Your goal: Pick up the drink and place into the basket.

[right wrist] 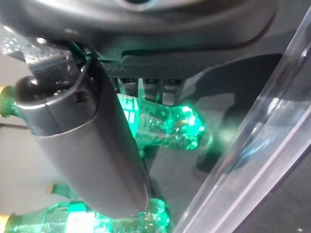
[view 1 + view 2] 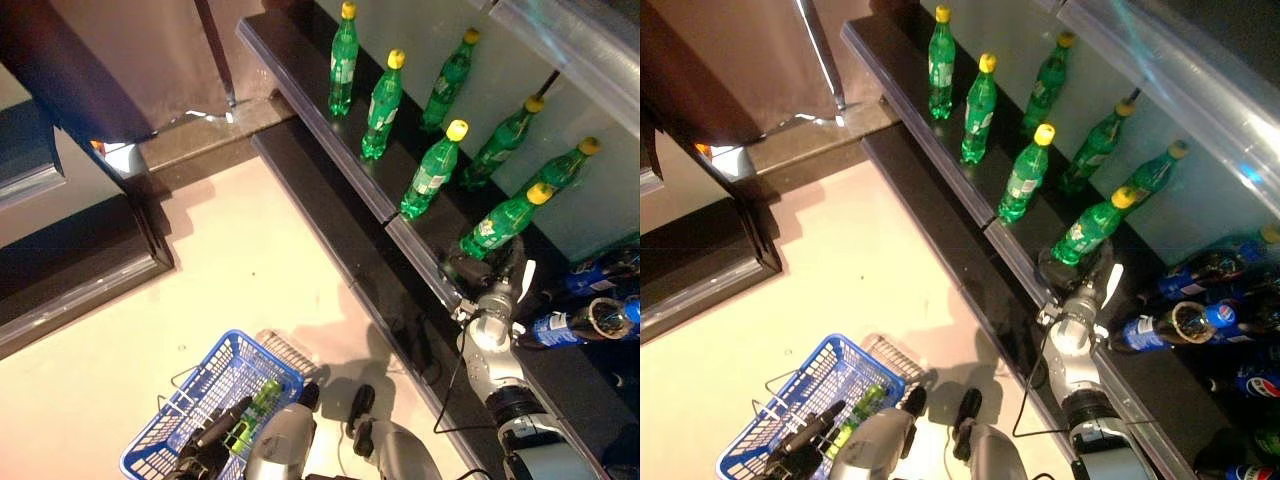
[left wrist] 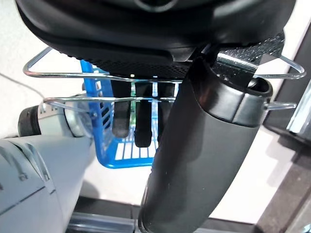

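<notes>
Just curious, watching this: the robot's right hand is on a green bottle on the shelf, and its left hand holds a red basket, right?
Not quite: the basket is blue, as the left eye view shows. The rest holds: the right hand is at a green bottle on the shelf, and the left hand holds the basket's handles.

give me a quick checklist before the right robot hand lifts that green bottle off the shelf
1. Right robot hand at the nearest green bottle: ok, at its base.
2. Fingers closed round it: not yet, fingers still open at the bottle.
3. Neighbouring bottle clear of the hand: ok, apart.
4. Left robot hand holding the wire handle of the blue basket: ok.
5. Room in the basket: ok, one green bottle inside, space left.
6. Grip firm enough to lift: cannot tell.
</notes>
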Robot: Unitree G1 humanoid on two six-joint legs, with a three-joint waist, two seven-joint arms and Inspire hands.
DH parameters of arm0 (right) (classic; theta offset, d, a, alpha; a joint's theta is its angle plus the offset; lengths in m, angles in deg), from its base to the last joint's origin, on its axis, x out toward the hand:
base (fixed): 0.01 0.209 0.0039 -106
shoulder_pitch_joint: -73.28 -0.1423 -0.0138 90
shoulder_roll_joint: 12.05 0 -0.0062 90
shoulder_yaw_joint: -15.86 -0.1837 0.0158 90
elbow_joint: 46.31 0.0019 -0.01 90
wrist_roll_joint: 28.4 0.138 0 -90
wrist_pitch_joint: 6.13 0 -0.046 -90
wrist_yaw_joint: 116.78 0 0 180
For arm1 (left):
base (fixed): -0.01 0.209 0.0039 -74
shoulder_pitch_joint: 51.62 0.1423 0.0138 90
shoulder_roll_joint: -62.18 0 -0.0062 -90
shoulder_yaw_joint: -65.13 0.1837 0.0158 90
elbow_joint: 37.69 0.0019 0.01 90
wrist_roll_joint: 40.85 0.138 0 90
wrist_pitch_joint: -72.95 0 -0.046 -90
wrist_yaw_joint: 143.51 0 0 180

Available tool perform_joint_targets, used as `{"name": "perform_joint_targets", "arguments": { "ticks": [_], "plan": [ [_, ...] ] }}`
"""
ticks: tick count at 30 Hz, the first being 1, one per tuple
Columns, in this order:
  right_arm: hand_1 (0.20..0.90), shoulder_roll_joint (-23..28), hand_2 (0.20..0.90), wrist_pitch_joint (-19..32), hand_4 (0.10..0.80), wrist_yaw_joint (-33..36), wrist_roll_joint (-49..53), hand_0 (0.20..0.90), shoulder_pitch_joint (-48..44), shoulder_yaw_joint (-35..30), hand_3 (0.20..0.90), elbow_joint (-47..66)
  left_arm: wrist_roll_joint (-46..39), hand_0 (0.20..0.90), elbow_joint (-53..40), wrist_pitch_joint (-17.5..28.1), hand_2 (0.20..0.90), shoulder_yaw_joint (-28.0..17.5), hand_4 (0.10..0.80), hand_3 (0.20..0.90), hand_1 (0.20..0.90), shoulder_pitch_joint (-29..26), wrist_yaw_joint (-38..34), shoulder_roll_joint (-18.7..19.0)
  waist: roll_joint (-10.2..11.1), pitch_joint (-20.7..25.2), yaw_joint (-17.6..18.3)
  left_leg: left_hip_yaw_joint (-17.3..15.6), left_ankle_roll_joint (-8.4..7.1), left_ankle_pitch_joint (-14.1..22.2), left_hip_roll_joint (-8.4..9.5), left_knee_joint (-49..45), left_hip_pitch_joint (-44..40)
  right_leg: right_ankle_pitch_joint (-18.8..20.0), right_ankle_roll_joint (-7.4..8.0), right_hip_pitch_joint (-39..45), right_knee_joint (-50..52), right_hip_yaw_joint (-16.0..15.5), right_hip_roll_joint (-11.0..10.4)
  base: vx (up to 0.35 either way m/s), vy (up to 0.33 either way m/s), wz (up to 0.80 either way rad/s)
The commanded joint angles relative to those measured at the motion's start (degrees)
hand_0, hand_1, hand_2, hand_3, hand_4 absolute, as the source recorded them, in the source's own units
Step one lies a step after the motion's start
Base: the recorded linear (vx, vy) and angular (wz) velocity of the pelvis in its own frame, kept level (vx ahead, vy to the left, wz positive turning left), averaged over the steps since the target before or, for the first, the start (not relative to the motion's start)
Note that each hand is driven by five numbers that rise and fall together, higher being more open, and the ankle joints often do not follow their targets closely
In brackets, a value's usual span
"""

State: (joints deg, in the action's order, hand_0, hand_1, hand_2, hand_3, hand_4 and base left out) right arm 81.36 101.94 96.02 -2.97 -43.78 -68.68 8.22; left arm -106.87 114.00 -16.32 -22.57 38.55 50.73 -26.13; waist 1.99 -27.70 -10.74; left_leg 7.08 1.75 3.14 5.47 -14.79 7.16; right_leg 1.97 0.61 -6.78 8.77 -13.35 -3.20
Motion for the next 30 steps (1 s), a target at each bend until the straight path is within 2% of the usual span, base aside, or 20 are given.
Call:
{"name": "perform_joint_targets", "arguments": {
  "ticks": [1, 5, 8, 20, 22, 23, 24, 30],
  "plan": [
    [0.900, 7.8, 0.900, 5.6, 0.800, 1.9, -0.1, 0.900, -10.3, 0.2, 0.900, 3.2, -4.7, 0.300, -6.6, 2.0, 0.300, 1.9, 0.100, 0.200, 0.300, 2.5, 4.0, 4.4, -0.6, 1.1, -0.6, -2.7, 1.65, -3.0, 1.79, 0.2, 5.2, 2.9, 3.56, -2.6, 0.6, 2.2, 2.7, -0.294, 0.003, -0.09],
    [0.900, 10.8, 0.900, 7.1, 0.800, 2.6, 0.3, 0.900, -18.4, 1.8, 0.900, 0.1, -9.3, 0.300, -6.9, 2.9, 0.300, 3.8, 0.100, 0.200, 0.300, -1.6, 3.9, 5.1, -0.6, -1.9, -0.3, -3.0, 1.77, -2.8, 2.03, -0.5, 9.2, 3.2, 3.41, -6.3, 1.0, 2.3, 2.9, -0.283, 0.026, -0.08],
    [0.900, 13.0, 0.900, 7.8, 0.800, 3.3, 1.1, 0.900, -23.0, 3.8, 0.900, -1.3, -11.9, 0.300, -7.5, 4.2, 0.300, 5.0, 0.100, 0.200, 0.300, -3.5, 3.6, 4.8, -0.4, -2.1, 0.0, -3.3, 1.94, -2.4, 2.20, -1.1, 12.6, 3.2, 3.29, -9.7, 1.2, 2.5, 2.9, -0.186, 0.041, -0.07],
    [0.900, 18.2, 0.900, 8.6, 0.800, 2.7, 3.5, 0.900, -31.1, 7.6, 0.900, -4.3, -16.2, 0.300, -9.6, 6.6, 0.300, 7.4, 0.100, 0.200, 0.300, -6.8, 3.8, 3.0, -0.8, -2.1, 0.7, -3.7, 2.21, -1.6, 2.76, -1.6, 18.0, 1.9, 3.13, -16.5, 2.7, 3.5, 2.4, -0.095, 0.046, -0.04],
    [0.712, 18.6, 0.712, 8.8, 0.580, 1.7, 3.9, 0.712, -31.6, 7.7, 0.680, -4.7, -16.3, 0.300, -9.6, 6.8, 0.300, 7.5, 0.100, 0.200, 0.300, -7.0, 4.0, 2.6, -0.9, -2.1, 0.8, -3.7, 2.19, -1.5, 2.81, -1.6, 18.2, 1.7, 3.07, -16.9, 2.9, 3.7, 2.3, -0.040, 0.024, -0.01],
    [0.451, 18.6, 0.451, 8.8, 0.276, 1.5, 4.0, 0.451, -31.6, 7.7, 0.376, -4.8, -16.4, 0.300, -9.5, 6.9, 0.300, 7.5, 0.100, 0.200, 0.300, -7.0, 4.1, 2.5, -0.9, -2.1, 0.8, -3.7, 2.19, -1.5, 2.84, -1.6, 18.3, 1.6, 3.07, -17.0, 2.9, 3.8, 2.3, -0.034, 0.019, 0.02],
    [0.300, 18.8, 0.300, 8.9, 0.100, 1.4, 4.0, 0.300, -31.8, 7.8, 0.200, -4.5, -16.3, 0.300, -9.7, 6.9, 0.300, 7.5, 0.100, 0.200, 0.300, -7.1, 4.1, 2.3, -1.0, -2.1, 0.8, -3.8, 2.20, -1.5, 2.89, -1.6, 18.4, 1.5, 3.03, -17.3, 3.1, 3.9, 2.3, 0.000, 0.000, 0.00],
    [0.300, 19.0, 0.300, 9.9, 0.100, 1.3, 2.6, 0.300, -32.4, 7.2, 0.200, -3.3, -16.3, 0.300, -9.8, 7.3, 0.300, 7.6, 0.100, 0.200, 0.300, -7.1, 4.3, 1.1, -1.4, -2.1, 1.1, -3.8, 2.26, -1.5, 3.06, -1.0, 18.2, 1.0, 2.93, -18.0, 3.4, 4.5, 2.1, -0.033, 0.025, 0.00]
  ]
}}
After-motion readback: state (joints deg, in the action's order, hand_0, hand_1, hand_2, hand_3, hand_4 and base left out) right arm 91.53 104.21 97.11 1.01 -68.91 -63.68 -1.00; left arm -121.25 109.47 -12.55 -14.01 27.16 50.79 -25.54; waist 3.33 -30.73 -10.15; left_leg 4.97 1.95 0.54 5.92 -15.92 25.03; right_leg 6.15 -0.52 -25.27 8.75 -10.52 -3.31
